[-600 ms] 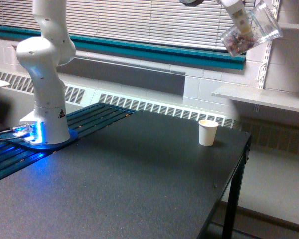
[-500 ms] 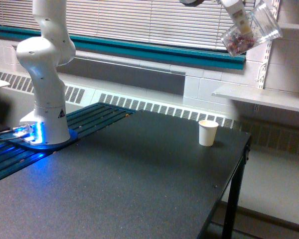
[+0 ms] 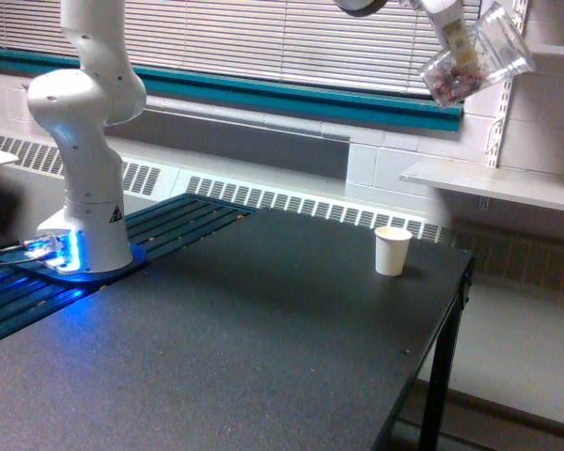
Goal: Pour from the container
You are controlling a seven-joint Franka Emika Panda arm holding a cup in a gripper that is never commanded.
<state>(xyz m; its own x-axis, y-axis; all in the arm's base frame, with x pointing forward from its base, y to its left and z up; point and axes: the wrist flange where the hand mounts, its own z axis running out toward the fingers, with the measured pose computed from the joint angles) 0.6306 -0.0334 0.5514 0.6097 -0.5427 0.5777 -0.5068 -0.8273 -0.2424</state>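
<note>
Closed white window blinds and a teal sill back a dark, matte speckled counter (image 3: pixel 263 348). High at the exterior view's upper right, the white pincer (image 3: pixel 461 42) clamps a small clear plastic cup (image 3: pixel 475 64), tilted steeply, with reddish-brown and pale bits heaped in its lower end. Well below it stands a small opaque white paper cup (image 3: pixel 392 251), upright near the counter's far edge. Most of the pincer is cut off by the frame's top; its fingers are hard to make out.
</note>
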